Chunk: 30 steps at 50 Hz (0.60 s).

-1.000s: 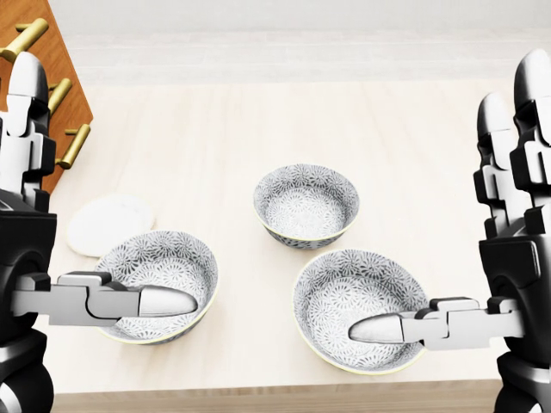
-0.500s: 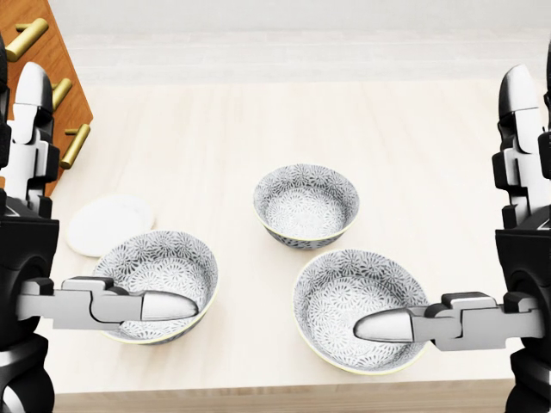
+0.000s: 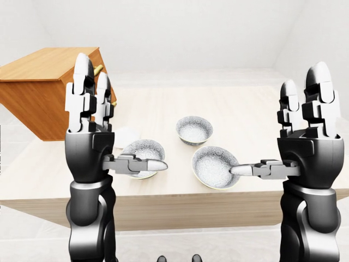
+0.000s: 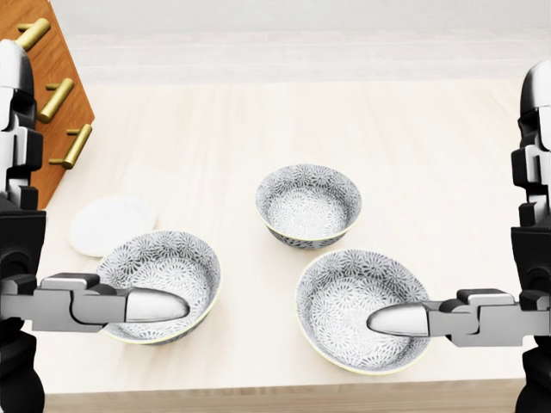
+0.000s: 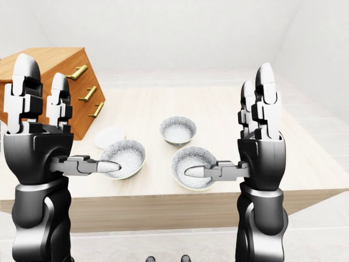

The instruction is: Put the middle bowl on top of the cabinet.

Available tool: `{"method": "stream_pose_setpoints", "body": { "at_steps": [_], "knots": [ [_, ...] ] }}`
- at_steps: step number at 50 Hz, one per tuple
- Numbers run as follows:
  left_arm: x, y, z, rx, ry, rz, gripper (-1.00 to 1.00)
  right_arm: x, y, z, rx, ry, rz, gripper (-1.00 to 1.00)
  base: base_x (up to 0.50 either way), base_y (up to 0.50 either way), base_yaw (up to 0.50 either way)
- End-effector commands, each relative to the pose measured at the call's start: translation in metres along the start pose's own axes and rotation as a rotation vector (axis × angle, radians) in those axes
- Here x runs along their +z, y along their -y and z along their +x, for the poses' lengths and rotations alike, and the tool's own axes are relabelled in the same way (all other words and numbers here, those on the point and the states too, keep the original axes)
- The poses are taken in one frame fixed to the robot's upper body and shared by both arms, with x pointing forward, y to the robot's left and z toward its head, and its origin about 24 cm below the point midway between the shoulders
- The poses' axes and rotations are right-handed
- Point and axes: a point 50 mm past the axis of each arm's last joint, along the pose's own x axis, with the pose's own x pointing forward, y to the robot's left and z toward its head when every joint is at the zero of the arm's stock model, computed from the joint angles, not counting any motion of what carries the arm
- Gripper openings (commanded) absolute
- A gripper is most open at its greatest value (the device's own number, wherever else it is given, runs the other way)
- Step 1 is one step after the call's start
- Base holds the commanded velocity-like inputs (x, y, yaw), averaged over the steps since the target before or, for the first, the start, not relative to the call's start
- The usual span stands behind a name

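Left hand (image 3: pixel 87 144), right hand (image 3: pixel 311 150) now farther outward, fingers (image 3: pixel 82 71) apart; 3 bowls (image 4: pixel 308 205), 1 disc (image 4: pixel 108 224), perhaps a lid.

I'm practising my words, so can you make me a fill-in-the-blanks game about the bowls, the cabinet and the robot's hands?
1. Counting the middle bowl, the table holds ___ patterned bowls.
2. In the head view, the white disc lies to the ___ of the middle bowl.
3. The wooden cabinet has handles coloured ___.
4. The left hand and right hand hold nothing; their fingers are ___.

Missing words: three, left, gold, open.
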Motion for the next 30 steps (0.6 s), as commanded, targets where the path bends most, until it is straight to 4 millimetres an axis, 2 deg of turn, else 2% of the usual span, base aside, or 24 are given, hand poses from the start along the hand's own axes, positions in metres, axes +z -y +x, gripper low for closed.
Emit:
{"method": "stream_pose_setpoints", "body": {
  "at_steps": [1, 8, 23, 30],
  "knots": [
    [0.0, -0.003, 0.003, 0.024, 0.008, -0.005, 1.0, 0.003, 0.005, 0.002, -0.019, 0.024, 0.017, 1.0, 0.1, 0.46, 0.0],
    [0.0, -0.01, 0.003, 0.075, 0.013, -0.022, 1.0, 0.001, 0.008, 0.001, -0.048, 0.014, 0.06, 1.0, 0.14, 0.49, 0.0],
    [-0.01, -0.005, -0.006, 0.061, -0.056, -0.037, 1.0, -0.008, 0.005, -0.005, -0.03, -0.043, 0.064, 1.0, 0.15, 0.43, 0.0],
    [-0.003, -0.006, -0.004, 0.061, -0.023, -0.042, 1.0, -0.009, 0.004, -0.005, -0.025, -0.045, 0.056, 1.0, 0.16, 0.44, 0.0]
  ]
}}
